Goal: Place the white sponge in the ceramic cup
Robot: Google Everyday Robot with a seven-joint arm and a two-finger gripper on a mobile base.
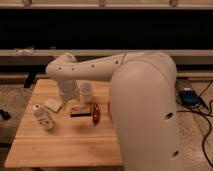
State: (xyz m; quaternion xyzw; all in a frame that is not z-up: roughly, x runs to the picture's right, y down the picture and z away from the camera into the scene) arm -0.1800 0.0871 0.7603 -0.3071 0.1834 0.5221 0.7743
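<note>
The white sponge [53,104] lies flat on the wooden table [65,145] at the left. The ceramic cup [86,91] stands upright a little right of it, towards the back of the table. My white arm reaches in from the right, bends at the elbow and points down. My gripper [67,98] hangs between the sponge and the cup, just right of and above the sponge. Its tip is visible below the wrist.
A white bottle with a round cap [43,118] stands at the front left. A dark brown flat bar [80,111] and a red object [95,112] lie right of the sponge. My bulky arm covers the table's right side.
</note>
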